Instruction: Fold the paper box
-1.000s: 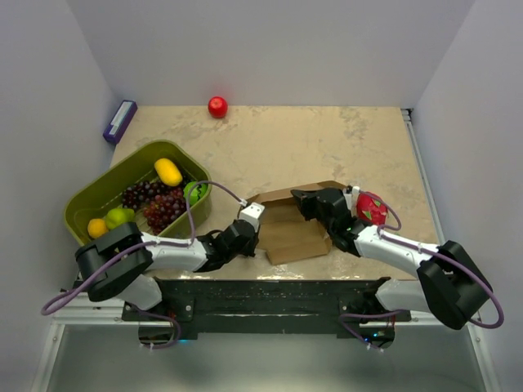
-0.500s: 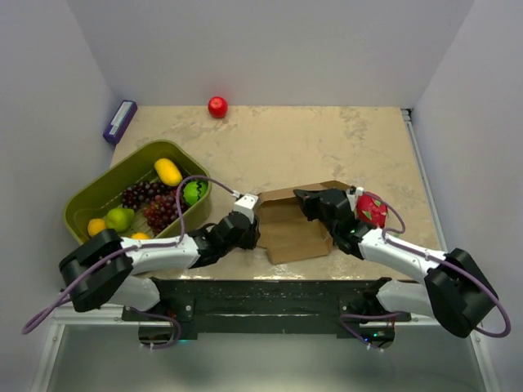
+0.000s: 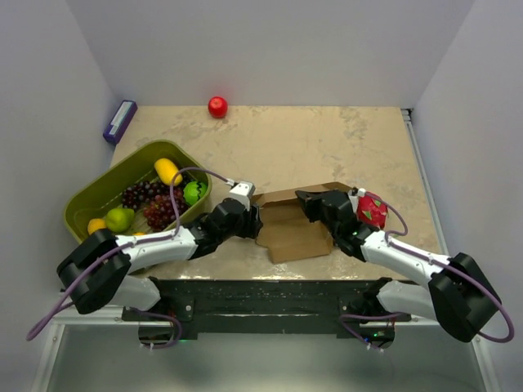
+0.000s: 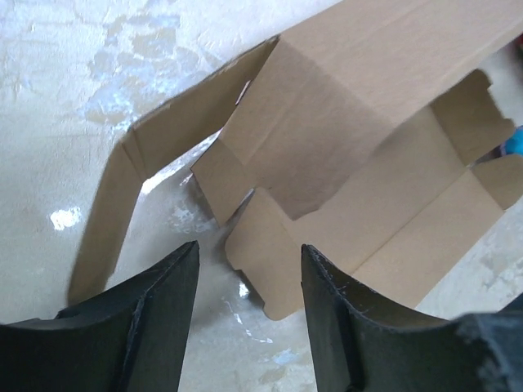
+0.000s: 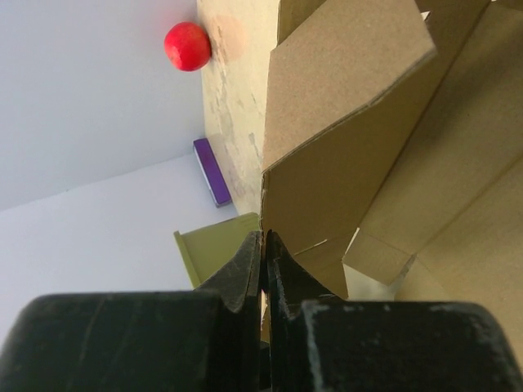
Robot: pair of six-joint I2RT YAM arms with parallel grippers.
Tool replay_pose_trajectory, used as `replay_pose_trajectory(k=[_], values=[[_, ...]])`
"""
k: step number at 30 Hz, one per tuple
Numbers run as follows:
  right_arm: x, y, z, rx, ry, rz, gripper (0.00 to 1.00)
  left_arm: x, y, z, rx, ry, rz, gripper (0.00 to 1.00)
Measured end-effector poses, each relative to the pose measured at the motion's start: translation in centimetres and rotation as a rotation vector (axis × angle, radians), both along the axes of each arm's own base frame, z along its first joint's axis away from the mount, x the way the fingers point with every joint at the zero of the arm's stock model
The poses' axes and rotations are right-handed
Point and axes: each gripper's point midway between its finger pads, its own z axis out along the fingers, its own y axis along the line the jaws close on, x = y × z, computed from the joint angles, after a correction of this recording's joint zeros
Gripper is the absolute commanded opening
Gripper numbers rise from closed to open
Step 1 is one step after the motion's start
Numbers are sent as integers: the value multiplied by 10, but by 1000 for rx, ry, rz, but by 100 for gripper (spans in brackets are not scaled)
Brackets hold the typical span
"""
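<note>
A half-folded paper box (image 3: 292, 229) of plain brown cardboard is lying on the beige marbled tabletop (image 3: 327, 139), near its front edge and between the two arms. The black left gripper (image 4: 249, 251) is hovering just beside the box's left flaps, jaws apart, gripping nothing. The black right gripper (image 5: 263, 245) is pinching the edge of a raised cardboard panel between closed fingers.

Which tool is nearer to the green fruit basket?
Left. The left tool sits just right of the basket; the right tool is farther right, across the paper box.
</note>
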Motion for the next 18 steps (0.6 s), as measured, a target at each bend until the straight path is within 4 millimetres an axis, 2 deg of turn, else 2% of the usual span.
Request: replay_pose_trajectory(k=[8,18], values=[[-1,-1,5,8,-12,-1,1,6,8,-31,56,56,25,56],[-3,-3,-2,-1,0,-2,1,18,-7,-30,1,20,16,48]])
